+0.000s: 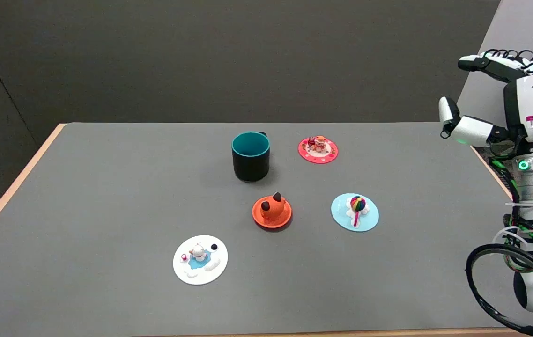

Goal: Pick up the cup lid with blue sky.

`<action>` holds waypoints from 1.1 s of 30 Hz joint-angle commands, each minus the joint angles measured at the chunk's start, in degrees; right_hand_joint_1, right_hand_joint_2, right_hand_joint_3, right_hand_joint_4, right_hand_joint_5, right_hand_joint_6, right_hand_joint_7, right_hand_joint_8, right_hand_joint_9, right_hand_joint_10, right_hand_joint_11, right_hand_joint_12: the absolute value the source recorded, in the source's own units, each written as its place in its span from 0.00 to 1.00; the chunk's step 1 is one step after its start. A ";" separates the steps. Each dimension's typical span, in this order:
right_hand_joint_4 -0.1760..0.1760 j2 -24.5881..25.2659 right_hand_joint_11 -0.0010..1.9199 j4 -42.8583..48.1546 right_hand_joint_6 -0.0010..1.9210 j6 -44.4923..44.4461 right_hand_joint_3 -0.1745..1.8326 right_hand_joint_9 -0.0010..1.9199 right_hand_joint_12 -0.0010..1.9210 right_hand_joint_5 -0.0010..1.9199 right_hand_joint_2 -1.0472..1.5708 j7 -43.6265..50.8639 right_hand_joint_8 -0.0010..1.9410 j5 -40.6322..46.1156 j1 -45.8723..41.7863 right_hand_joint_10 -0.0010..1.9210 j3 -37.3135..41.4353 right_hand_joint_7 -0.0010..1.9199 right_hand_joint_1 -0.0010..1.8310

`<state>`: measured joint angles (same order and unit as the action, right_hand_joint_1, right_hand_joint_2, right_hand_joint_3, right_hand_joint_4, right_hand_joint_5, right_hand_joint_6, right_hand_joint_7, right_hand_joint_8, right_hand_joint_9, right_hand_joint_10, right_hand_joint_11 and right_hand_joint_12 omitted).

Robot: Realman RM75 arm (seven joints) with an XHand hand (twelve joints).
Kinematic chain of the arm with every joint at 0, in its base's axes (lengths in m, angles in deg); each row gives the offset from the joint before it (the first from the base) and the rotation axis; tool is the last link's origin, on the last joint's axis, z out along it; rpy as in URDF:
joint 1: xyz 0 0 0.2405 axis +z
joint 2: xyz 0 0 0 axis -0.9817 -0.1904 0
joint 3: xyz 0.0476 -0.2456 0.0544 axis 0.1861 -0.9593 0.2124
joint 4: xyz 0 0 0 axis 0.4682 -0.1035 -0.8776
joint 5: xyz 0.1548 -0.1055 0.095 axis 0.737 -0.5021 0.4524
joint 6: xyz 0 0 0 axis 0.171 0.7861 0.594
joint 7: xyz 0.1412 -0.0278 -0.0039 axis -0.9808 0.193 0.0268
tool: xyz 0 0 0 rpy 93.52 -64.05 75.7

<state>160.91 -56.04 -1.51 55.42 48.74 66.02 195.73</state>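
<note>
Partly cropped, right hand (496,100) hovers empty, well apart from sky-blue lid (355,212).

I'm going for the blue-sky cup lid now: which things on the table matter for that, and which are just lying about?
In the job:
light blue lid with the rainbow lollipop
right hand, open, raised at the table's right edge

Lying about:
dark mug with teal inside
pink lid
orange fox lid
white lid with a small blue patch
</note>
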 commanded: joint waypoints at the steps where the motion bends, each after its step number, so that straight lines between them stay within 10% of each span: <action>1: 0.13 -0.06 0.15 1.67 0.14 1.32 0.56 0.29 0.35 0.39 0.61 1.43 0.10 4.84 -0.33 0.09 -1.05 0.38 0.50; 16: 0.14 -13.35 0.15 1.68 0.14 -5.93 0.56 0.30 0.35 0.38 0.62 -1.19 0.11 -1.22 -6.33 0.10 -12.27 0.38 0.50; 33: 0.25 -8.79 0.13 5.53 0.10 -19.25 0.58 0.23 0.29 0.26 0.55 -11.51 0.09 -20.48 -6.27 0.09 -23.09 0.28 0.48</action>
<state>152.39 -53.08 -8.34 51.06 40.60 62.49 182.60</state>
